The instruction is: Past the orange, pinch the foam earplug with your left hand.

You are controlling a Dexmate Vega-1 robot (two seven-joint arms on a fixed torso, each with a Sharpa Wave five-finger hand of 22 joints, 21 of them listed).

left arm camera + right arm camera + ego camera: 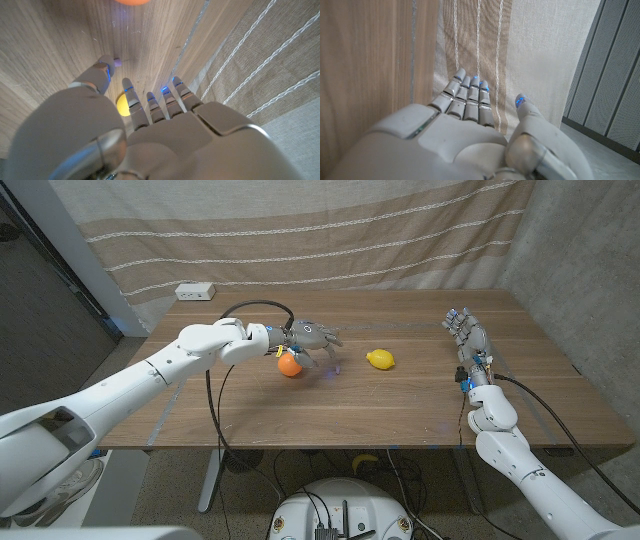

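Bench [400, 415]: wood-grain top, pale brown, matte, with long straight grain lines visible in both wrist views.

Left hand [312, 337]: grey, smooth-shelled, blue lights near the fingertips. It hovers over the bench just past the orange [289, 365], fingers spread and reaching down and forward, nothing held. In the left wrist view the thumb tip [102, 70] sits right next to the foam earplug [117, 63], a tiny purple nub on the wood; contact cannot be told. No other finger is near it, so no pinch yet.

Foam earplug in the head view: a small purple speck [334, 371] on the bench under the fingers, right of the orange, left of the lemon [379, 359].

Orange: round, smooth, bright skin, lying under the wrist of the left hand. Lemon: yellow, oval with a pointed end, apart from both.

Right hand [465, 332]: same grey shell, fingers straight and together, holding nothing, near the bench's right far area.

Behind: beige woven curtain [330, 230] with thin white stripes. White power strip [195, 292] at the far left edge; no readable writing anywhere.
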